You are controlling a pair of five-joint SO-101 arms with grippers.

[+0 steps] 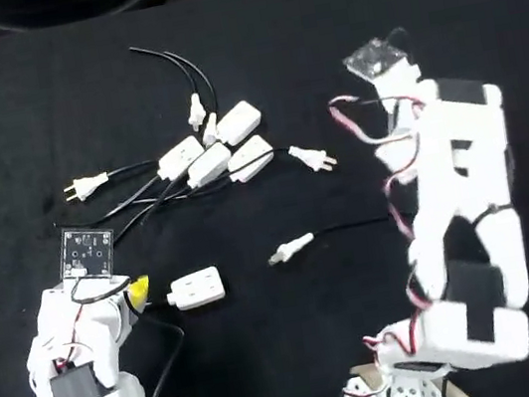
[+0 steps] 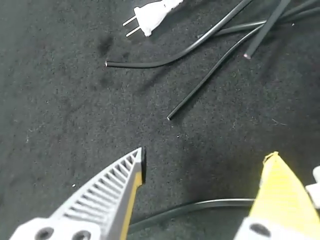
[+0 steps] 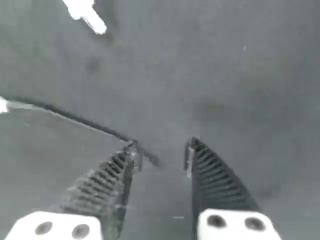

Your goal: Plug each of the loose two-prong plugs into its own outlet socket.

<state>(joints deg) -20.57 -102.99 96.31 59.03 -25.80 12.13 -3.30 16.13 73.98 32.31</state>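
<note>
Black cloth: it covers the whole desk (image 1: 335, 6), so the white parts stand out.

High view, sockets: a bunch of white sockets (image 1: 222, 150) lies left of centre, with black cords (image 1: 143, 193) trailing off it. One lone socket (image 1: 196, 289) sits apart, just beside the left arm (image 1: 80, 369).

High view, plugs: a left plug (image 1: 86, 186) lies left of the bunch, a right plug (image 1: 314, 158) to its right, and a small plug (image 1: 195, 112) at its far side. A middle plug (image 1: 291, 249) lies between the lone socket and the right arm (image 1: 459, 188), and the middle plug's cord (image 1: 350, 226) runs in under that arm.

Left wrist view: the left jaws are spread wide with nothing between them, hanging over bare cloth. A dark cable (image 2: 200, 206) crosses beneath them, and what I take for the left plug (image 2: 150, 16) lies farther off.

Right wrist view: the right jaws are parted and empty, low over the cloth. The tail of the middle plug's cord (image 3: 75, 117) ends just beside one jaw tip. Another plug (image 3: 85, 15) lies well beyond.

Step in hand: I'd say the very start, as no loose plug looks seated and neither arm holds anything.

Next move: probably the middle plug into the lone socket. The right jaws should close on the plug's body, not its cord, with the prongs lined up to the slots. The left jaws should steady the socket so it doesn't slide.
</note>
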